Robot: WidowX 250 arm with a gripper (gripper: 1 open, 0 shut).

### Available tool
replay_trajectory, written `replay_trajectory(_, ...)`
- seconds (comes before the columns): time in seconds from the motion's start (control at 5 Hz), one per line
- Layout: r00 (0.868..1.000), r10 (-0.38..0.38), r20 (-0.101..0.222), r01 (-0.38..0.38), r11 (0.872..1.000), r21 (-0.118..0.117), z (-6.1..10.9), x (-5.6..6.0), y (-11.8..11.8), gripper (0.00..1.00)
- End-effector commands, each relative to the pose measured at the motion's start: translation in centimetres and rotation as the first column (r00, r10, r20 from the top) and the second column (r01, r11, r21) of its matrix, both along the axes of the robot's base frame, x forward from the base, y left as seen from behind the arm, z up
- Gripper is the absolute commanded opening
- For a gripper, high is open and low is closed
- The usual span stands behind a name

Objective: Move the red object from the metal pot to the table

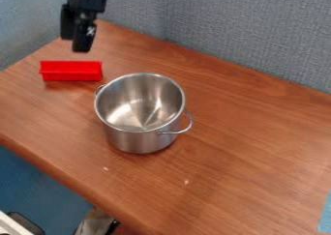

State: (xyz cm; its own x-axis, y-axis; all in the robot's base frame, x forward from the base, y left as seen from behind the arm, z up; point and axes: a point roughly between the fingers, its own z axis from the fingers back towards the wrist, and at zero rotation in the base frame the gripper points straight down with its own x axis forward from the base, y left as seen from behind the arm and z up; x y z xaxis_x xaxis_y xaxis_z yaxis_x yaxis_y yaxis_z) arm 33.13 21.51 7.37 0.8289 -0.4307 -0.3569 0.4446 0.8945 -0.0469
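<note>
The red block [70, 72] is lying on the wooden tabletop [246, 132] beside the empty metal pot [141, 111], so the move looks finished, while the released, empty gripper [81, 41] is hovering above it.

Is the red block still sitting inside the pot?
No, the red block lies on the table left of the metal pot, whose interior shows empty.

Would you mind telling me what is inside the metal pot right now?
Nothing: the metal pot shows only its bare brushed interior. The red object lies on the table beside it.
</note>
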Motion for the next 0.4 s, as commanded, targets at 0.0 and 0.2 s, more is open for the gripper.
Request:
replay_trajectory(0.0,0.994,-0.037,0.098,0.032,0.998,0.051,3.9,-0.3,2.5,1.0)
replay_trajectory(0.2,0.992,-0.035,0.123,0.03,0.999,0.036,4.1,0.0,4.3,1.0)
